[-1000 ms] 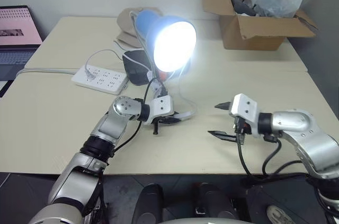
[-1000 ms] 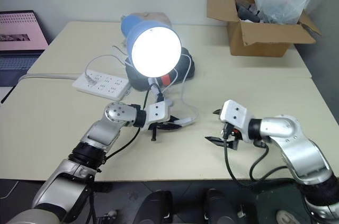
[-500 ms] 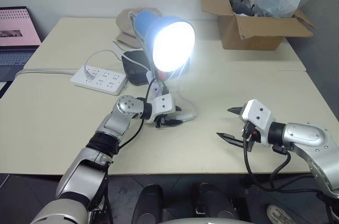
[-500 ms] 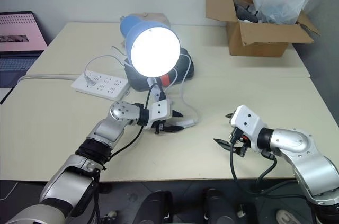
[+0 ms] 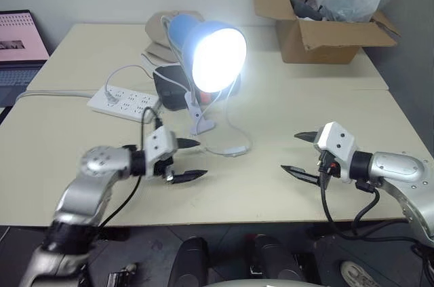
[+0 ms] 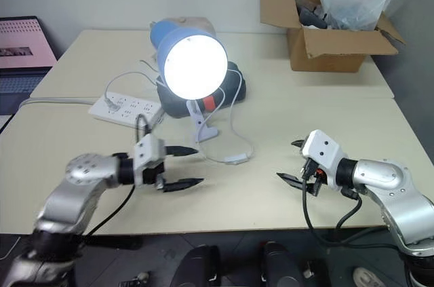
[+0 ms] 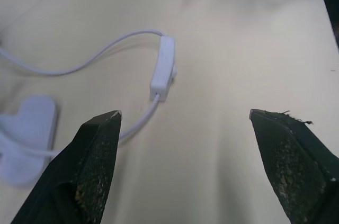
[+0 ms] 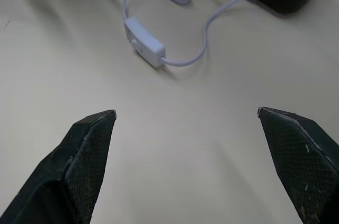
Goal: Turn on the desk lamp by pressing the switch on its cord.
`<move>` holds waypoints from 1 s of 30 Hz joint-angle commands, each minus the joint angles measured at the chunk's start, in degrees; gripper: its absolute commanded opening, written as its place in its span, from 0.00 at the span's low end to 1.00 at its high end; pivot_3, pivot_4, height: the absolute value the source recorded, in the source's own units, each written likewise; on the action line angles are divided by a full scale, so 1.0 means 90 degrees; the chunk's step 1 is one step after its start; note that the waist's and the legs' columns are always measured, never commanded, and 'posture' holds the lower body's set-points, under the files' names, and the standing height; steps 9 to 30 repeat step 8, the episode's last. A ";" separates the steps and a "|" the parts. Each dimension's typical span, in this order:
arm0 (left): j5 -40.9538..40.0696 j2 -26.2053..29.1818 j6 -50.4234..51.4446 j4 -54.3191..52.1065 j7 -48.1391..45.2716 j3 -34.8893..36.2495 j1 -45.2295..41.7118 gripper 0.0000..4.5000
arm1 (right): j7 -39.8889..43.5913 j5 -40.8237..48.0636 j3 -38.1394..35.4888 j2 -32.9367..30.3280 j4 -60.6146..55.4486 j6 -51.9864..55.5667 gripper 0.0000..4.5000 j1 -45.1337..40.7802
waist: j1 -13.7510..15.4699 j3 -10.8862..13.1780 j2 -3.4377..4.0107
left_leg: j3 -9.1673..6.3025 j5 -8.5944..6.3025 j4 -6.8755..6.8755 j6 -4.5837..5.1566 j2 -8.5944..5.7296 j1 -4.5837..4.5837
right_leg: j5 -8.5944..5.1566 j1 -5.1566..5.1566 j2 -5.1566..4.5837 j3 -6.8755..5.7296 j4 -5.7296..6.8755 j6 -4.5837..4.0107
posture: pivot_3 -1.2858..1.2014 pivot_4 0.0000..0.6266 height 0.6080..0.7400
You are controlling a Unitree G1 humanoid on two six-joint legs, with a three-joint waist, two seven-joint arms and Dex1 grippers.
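Observation:
The desk lamp stands at the middle back of the table, its blue shade tipped toward me and its bulb glowing brightly. Its thin white cord loops down over the tabletop to the switch, which lies free on the table. The switch also shows in the left wrist view and the right wrist view. My left gripper hangs open a short way left of the switch, holding nothing. On the other side of the switch, my right gripper is open and empty as well.
A white power strip lies left of the black object behind the lamp. A white clamp, the lamp's foot, stands on the table below the shade. A cardboard box with a plastic bag stands back right. A laptop is at far left.
My left gripper has opened, let go of the switch and pulled back to the left and toward me. The lamp stays lit. The right gripper has hardly moved.

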 commanded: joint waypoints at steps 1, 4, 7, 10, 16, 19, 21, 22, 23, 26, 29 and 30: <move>-0.0500 0.0168 0.0404 -0.0708 0.0247 0.0695 0.0519 0.89 | 0.0328 0.0231 -0.0491 -0.0116 0.0128 -0.0592 1.00 0.0063 | 0.0050 0.0000 0.0000 | -0.0001 0.0000 0.0001 0.0000 -0.0001 0.0004 | 0.0000 0.0002 -0.0002 -0.0002 0.0000 0.0000 | 0.52 0.24 1.00; -0.0544 0.0265 0.0380 -0.0869 0.0312 0.0963 0.0889 0.89 | 0.0643 0.0307 -0.0595 -0.0266 0.0281 -0.0845 1.00 0.0128 | 0.0081 0.0000 0.0000 | 0.0000 0.0000 0.0001 0.0000 -0.0003 0.0006 | -0.0007 0.0002 -0.0005 -0.0002 -0.0002 -0.0013 | 0.52 0.24 1.00; -0.0711 0.0306 0.0398 -0.1006 0.0354 0.1133 0.1101 0.89 | 0.0886 0.0430 -0.0579 -0.0399 0.0392 -0.0908 1.00 0.0106 | 0.0088 0.0000 0.0000 | 0.0000 0.0000 0.0001 0.0000 -0.0004 0.0005 | -0.0015 0.0002 -0.0008 -0.0003 -0.0002 -0.0026 | 0.52 0.24 1.00; -0.0714 0.0327 0.0388 -0.1006 0.0353 0.1156 0.1150 0.89 | 0.0915 0.0430 -0.0543 -0.0412 0.0434 -0.0946 1.00 0.0071 | 0.0088 0.0000 0.0000 | 0.0001 0.0000 0.0000 0.0000 -0.0004 0.0005 | -0.0015 0.0002 -0.0008 -0.0003 -0.0002 -0.0026 | 0.52 0.24 1.00; -0.0714 0.0327 0.0388 -0.1006 0.0353 0.1156 0.1150 0.89 | 0.0915 0.0430 -0.0543 -0.0412 0.0434 -0.0946 1.00 0.0071 | 0.0088 0.0000 0.0000 | 0.0001 0.0000 0.0000 0.0000 -0.0004 0.0005 | -0.0015 0.0002 -0.0008 -0.0003 -0.0002 -0.0026 | 0.52 0.24 1.00; -0.0714 0.0327 0.0388 -0.1006 0.0353 0.1156 0.1150 0.89 | 0.0915 0.0430 -0.0543 -0.0412 0.0434 -0.0946 1.00 0.0071 | 0.0088 0.0000 0.0000 | 0.0001 0.0000 0.0000 0.0000 -0.0004 0.0005 | -0.0015 0.0002 -0.0008 -0.0003 -0.0002 -0.0026 | 0.52 0.24 1.00; -0.0714 0.0327 0.0388 -0.1006 0.0353 0.1156 0.1150 0.89 | 0.0915 0.0430 -0.0543 -0.0412 0.0434 -0.0946 1.00 0.0071 | 0.0088 0.0000 0.0000 | 0.0001 0.0000 0.0000 0.0000 -0.0004 0.0005 | -0.0015 0.0002 -0.0008 -0.0003 -0.0002 -0.0026 | 0.52 0.24 1.00; -0.0714 0.0327 0.0388 -0.1006 0.0353 0.1156 0.1150 0.89 | 0.0915 0.0430 -0.0543 -0.0412 0.0434 -0.0946 1.00 0.0071 | 0.0088 0.0000 0.0000 | 0.0001 0.0000 0.0000 0.0000 -0.0004 0.0005 | -0.0015 0.0002 -0.0008 -0.0003 -0.0002 -0.0026 | 0.52 0.24 1.00; -0.0714 0.0327 0.0388 -0.1006 0.0353 0.1156 0.1150 0.89 | 0.0915 0.0430 -0.0543 -0.0412 0.0434 -0.0946 1.00 0.0071 | 0.0088 0.0000 0.0000 | 0.0001 0.0000 0.0000 0.0000 -0.0004 0.0005 | -0.0015 0.0002 -0.0008 -0.0003 -0.0002 -0.0026 | 0.52 0.24 1.00; -0.0714 0.0327 0.0388 -0.1006 0.0353 0.1156 0.1150 0.89 | 0.0915 0.0430 -0.0543 -0.0412 0.0434 -0.0946 1.00 0.0071 | 0.0088 0.0000 0.0000 | 0.0001 0.0000 0.0000 0.0000 -0.0004 0.0005 | -0.0015 0.0002 -0.0008 -0.0003 -0.0002 -0.0026 | 0.52 0.24 1.00; -0.0714 0.0327 0.0388 -0.1006 0.0353 0.1156 0.1150 0.89 | 0.0915 0.0430 -0.0543 -0.0412 0.0434 -0.0946 1.00 0.0071 | 0.0088 0.0000 0.0000 | 0.0001 0.0000 0.0000 0.0000 -0.0004 0.0005 | -0.0015 0.0002 -0.0008 -0.0003 -0.0002 -0.0026 | 0.52 0.24 1.00; -0.0714 0.0327 0.0388 -0.1006 0.0353 0.1156 0.1150 0.89 | 0.0915 0.0430 -0.0543 -0.0412 0.0434 -0.0946 1.00 0.0071 | 0.0088 0.0000 0.0000 | 0.0001 0.0000 0.0000 0.0000 -0.0004 0.0005 | -0.0015 0.0002 -0.0008 -0.0003 -0.0002 -0.0026 | 0.52 0.24 1.00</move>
